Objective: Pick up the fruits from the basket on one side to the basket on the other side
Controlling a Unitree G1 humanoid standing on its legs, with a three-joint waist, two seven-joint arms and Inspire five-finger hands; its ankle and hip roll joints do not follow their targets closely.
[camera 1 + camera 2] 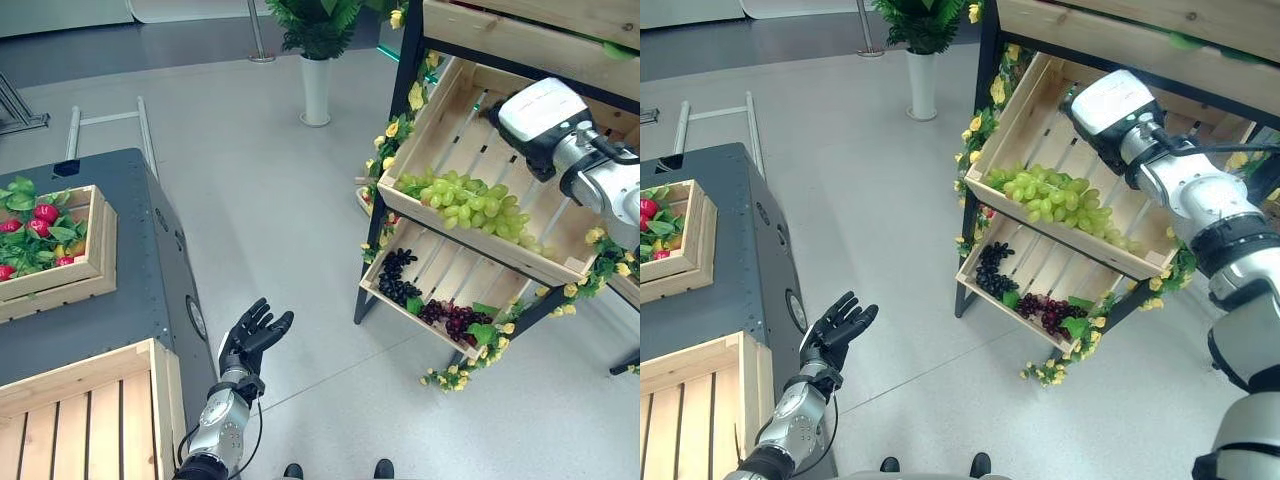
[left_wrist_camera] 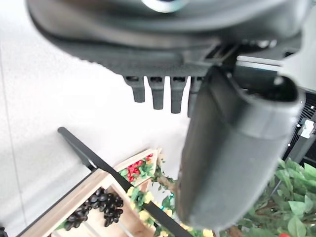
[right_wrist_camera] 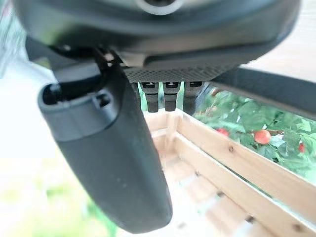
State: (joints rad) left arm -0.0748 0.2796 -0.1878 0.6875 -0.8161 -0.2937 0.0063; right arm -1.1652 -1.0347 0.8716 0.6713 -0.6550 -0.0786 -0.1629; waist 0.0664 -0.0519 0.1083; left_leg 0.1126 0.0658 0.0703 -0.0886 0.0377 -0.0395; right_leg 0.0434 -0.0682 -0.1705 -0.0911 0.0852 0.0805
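Both robot hands — left (image 1: 252,335), right (image 3: 163,96) — open, empty.

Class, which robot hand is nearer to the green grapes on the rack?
Right. The right robot hand reaches into the crate just above the green grapes; the left robot hand hangs open over the floor, well away.

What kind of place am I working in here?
Likely a mock fruit stall or shop display: a tiered stand of slanted wooden crates holding green grapes and dark grapes, trimmed with yellow flowers.

Right hand (image 3: 113,163) fingers hidden inside upper crate (image 1: 470,140).
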